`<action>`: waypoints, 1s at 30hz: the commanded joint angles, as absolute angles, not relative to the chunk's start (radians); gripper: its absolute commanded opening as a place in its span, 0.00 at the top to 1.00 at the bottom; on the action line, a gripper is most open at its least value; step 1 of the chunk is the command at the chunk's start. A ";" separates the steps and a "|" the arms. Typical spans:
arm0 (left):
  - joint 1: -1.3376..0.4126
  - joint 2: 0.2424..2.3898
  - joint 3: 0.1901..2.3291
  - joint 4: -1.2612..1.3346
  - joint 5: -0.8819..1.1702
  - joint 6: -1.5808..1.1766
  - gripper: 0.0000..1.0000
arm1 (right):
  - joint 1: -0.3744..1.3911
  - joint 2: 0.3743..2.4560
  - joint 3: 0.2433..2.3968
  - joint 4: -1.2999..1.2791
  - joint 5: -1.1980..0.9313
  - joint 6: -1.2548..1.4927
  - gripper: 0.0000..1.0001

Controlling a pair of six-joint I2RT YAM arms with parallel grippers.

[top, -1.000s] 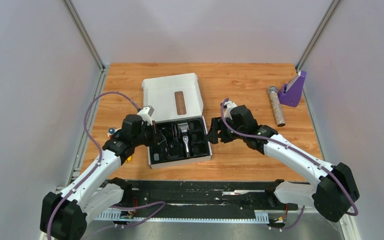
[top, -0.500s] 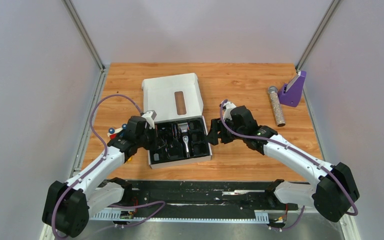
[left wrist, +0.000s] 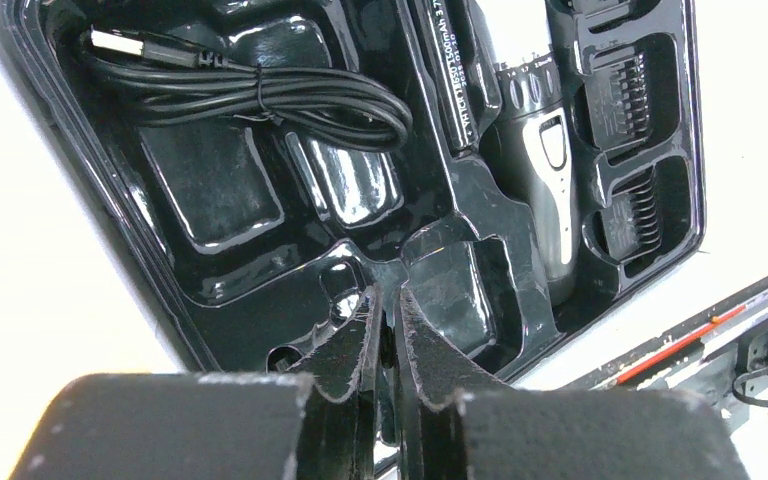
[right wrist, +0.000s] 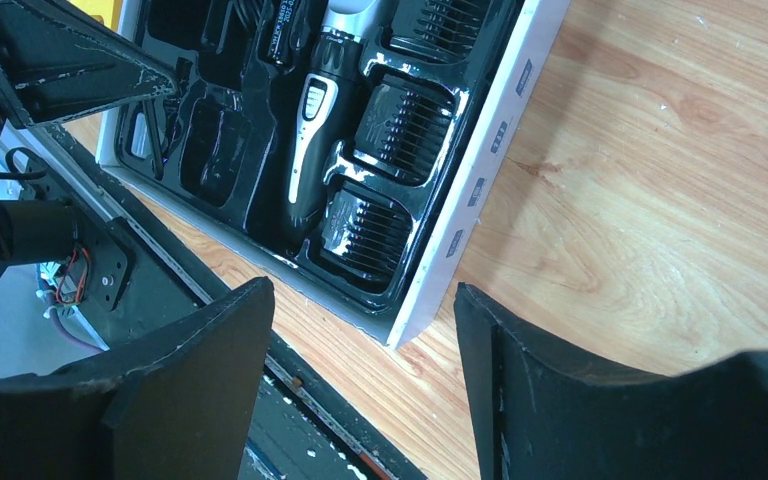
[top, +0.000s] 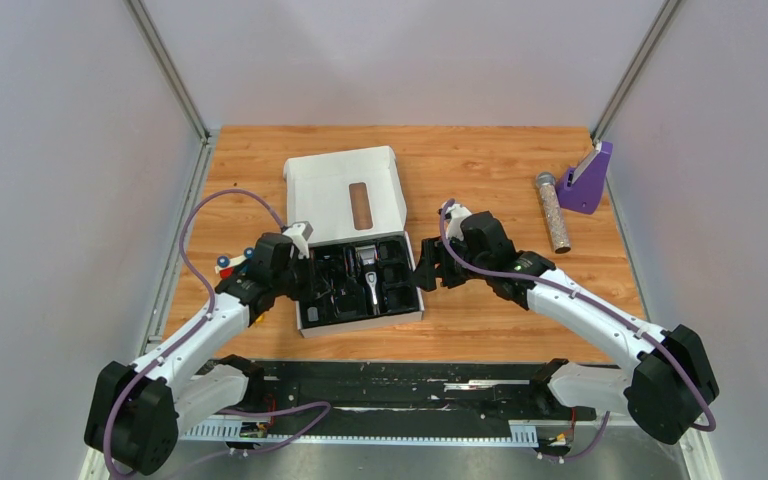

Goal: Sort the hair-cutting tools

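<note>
Four kinds seated: the clipper (right wrist: 312, 115) lay in the middle slot of the tray (left wrist: 210, 200), with the stick (left wrist: 455, 70) just beside it. The cord (left wrist: 260, 95) sat coiled in a left recess, and the guards (right wrist: 405, 120) filled the right-hand pockets.
Box: the box (top: 345, 190) stood open on the bench (top: 500, 160), lid flat behind and tray facing up.
Left fingers: your left fingers (left wrist: 368, 325) hung low over the tray's near-left recesses, closed to a sliver, with nothing visible between them.
Right fingers: your right fingers (right wrist: 520, 360) were spread wide and empty, above the box's right edge.
Empty recesses: several shallow ones below the cord held nothing.
Off-task items: the cylinder (top: 554, 215) and the purple piece (top: 588, 180) lay well apart from the box, at the far right.
Progress: you looked nearly done, as no black tool showed outside the box.
Left: probably only a check of seating, and perhaps closing the lid.
</note>
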State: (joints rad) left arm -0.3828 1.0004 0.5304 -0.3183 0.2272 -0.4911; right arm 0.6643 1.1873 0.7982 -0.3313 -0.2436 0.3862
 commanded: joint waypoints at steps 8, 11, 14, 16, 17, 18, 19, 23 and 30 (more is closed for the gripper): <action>-0.377 0.991 0.518 -0.306 0.209 -0.495 0.80 | 0.664 1.172 0.810 -0.292 -0.270 0.367 0.32; -0.378 0.984 0.519 -0.312 0.200 -0.496 0.77 | 0.664 1.173 0.811 -0.292 -0.273 0.367 0.32; -0.377 0.980 0.520 -0.318 0.195 -0.497 0.75 | 0.664 1.177 0.812 -0.291 -0.279 0.367 0.32; -0.377 0.975 0.522 -0.326 0.185 -0.498 0.74 | 0.664 1.174 0.810 -0.292 -0.284 0.367 0.32; -0.377 0.970 0.524 -0.329 0.178 -0.499 0.74 | 0.664 1.173 0.809 -0.292 -0.285 0.367 0.32; -0.377 0.968 0.525 -0.338 0.174 -0.500 0.72 | 0.664 1.171 0.809 -0.291 -0.284 0.366 0.32; -0.377 0.960 0.528 -0.343 0.164 -0.501 0.72 | 0.664 1.169 0.810 -0.291 -0.284 0.367 0.32; -0.377 0.922 0.544 -0.371 0.151 -0.511 0.62 | 0.664 1.166 0.818 -0.297 -0.284 0.361 0.33; -0.378 0.895 0.593 -0.421 0.158 -0.566 0.62 | 0.664 1.179 0.829 -0.299 -0.282 0.363 0.33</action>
